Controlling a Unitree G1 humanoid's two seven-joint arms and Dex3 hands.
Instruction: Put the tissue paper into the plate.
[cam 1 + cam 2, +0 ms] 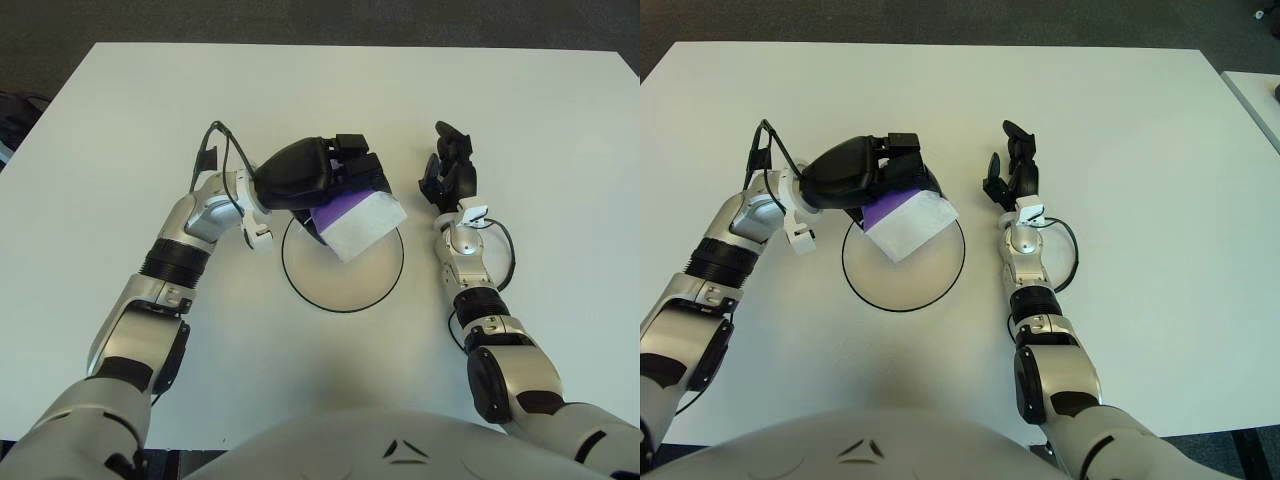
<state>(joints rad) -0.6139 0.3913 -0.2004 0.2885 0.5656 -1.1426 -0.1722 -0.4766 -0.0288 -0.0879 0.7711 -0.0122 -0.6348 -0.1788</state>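
**Tissue held over the plate, release to come**

My left hand (318, 172) hung over the far rim of the plate (345, 301), fingers (352, 147) curled tight on the tissue paper (355, 217), a purple-and-white pack. The pack tilted down over the plate's far half; I could not tell whether its low corner touched. The plate sat near the middle of the table (120, 120). My right hand (448, 170) showed just right of the plate, fingers loose and holding nothing. I judged the placing step underway: next I needed to lower a little and open my grip.
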